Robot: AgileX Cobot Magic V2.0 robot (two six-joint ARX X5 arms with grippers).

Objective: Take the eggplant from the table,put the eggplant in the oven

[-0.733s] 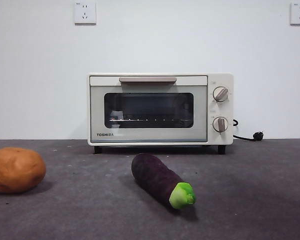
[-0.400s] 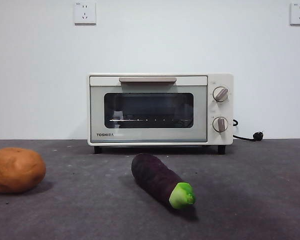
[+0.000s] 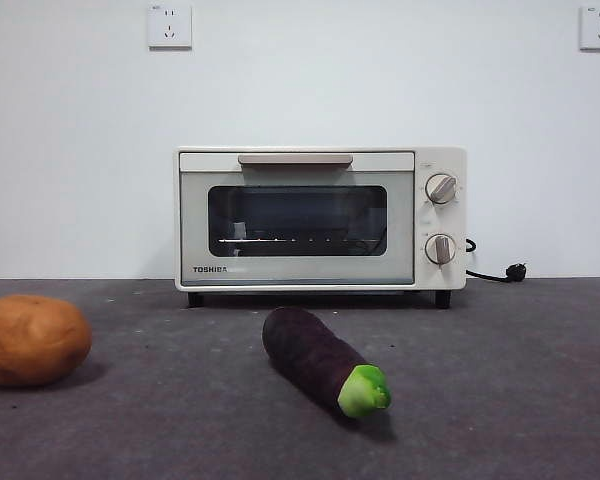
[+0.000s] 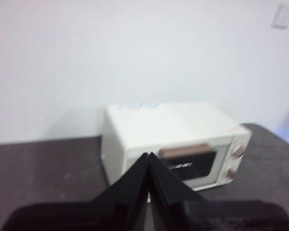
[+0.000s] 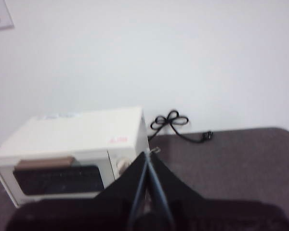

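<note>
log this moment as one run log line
eggplant: on table, untouched | oven: door shut | left tool: shut, high | right tool: shut, high

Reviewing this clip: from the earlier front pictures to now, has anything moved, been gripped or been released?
Nothing visibly changed. The eggplant lies on the table before the shut oven, the potato off to one side. Neither gripper shows in the front view.
</note>
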